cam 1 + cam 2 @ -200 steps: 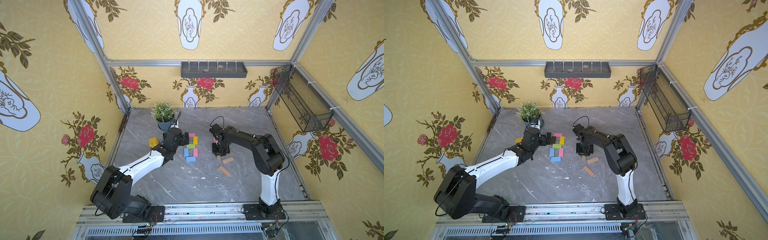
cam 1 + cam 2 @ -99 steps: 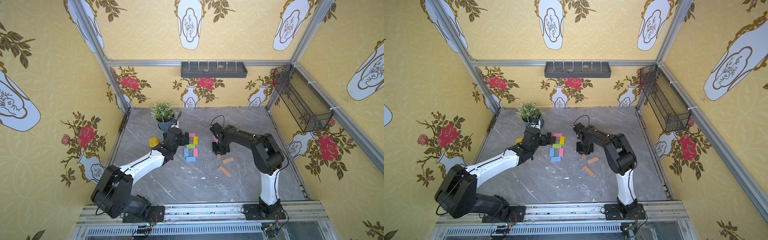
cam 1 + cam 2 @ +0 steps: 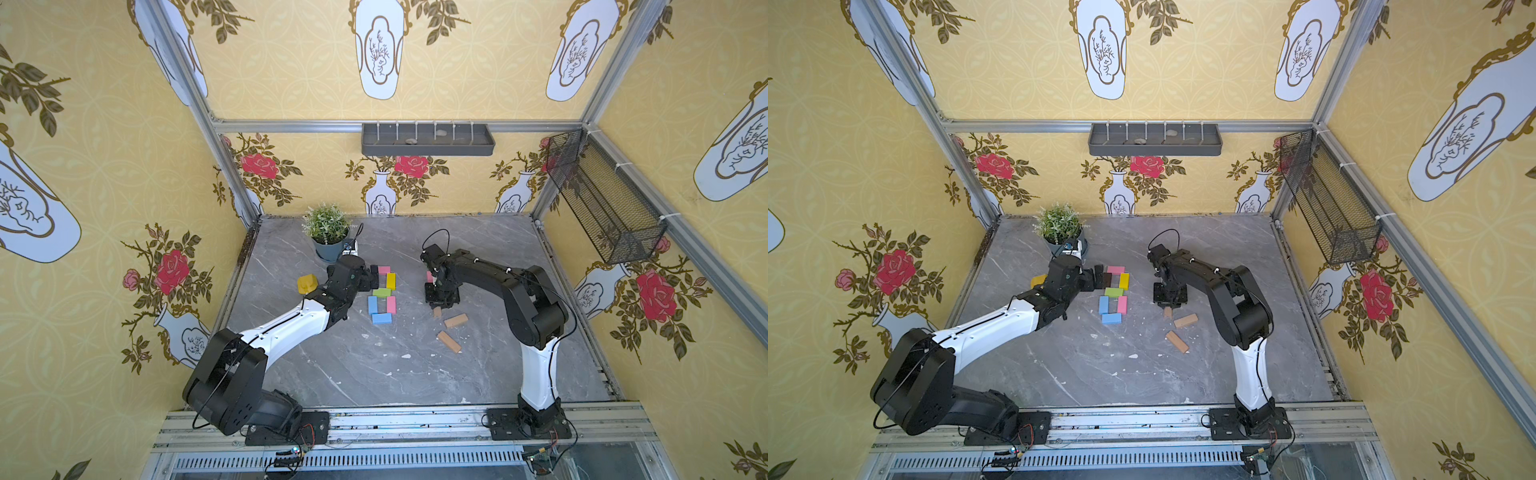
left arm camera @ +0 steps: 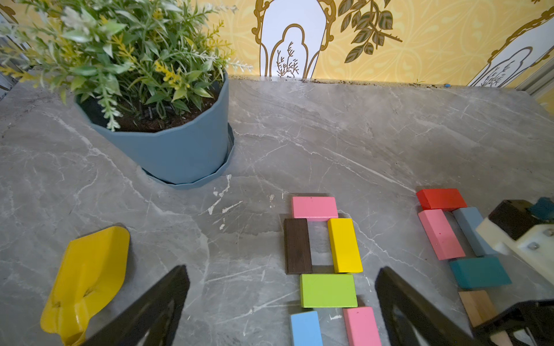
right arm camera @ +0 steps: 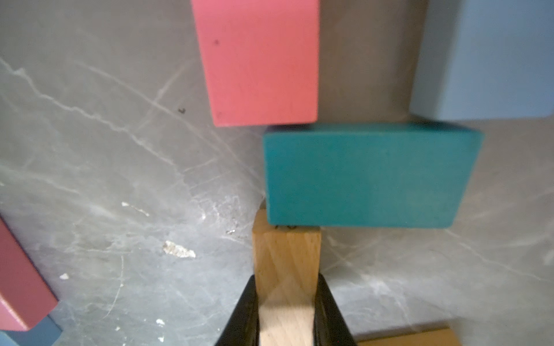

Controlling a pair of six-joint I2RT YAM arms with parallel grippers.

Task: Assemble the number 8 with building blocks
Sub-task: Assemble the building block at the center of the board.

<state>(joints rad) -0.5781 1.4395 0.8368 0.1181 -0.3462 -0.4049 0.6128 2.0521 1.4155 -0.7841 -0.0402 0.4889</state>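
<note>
**Visitor:** Fig. 1. How would the tan block [image 5: 286, 248] handle?

**Onlooker:** By eye it is light, rigid wood with smooth faces. It would likely slide on the marble surface [image 5: 105, 179] and nudge its neighbours. It is best taken across its two long narrow sides, near the middle.

**Visitor:** Where does it lie?

**Onlooker:** One short end meets the teal block [image 5: 368, 175] at a corner of that block's edge. A pink block [image 5: 257, 60] and a grey-blue block [image 5: 485, 57] touch the teal block's opposite edge.

**Visitor:** And the right end effector [image 5: 287, 280]?

**Onlooker:** It is pressed together on the tan block, one finger on each long side, low over the surface.

**Visitor:** And the left end effector [image 4: 281, 269]?

**Onlooker:** It is spread wide and holds nothing. It hangs near a green block [image 4: 328, 290], well apart from the teal block
</note>
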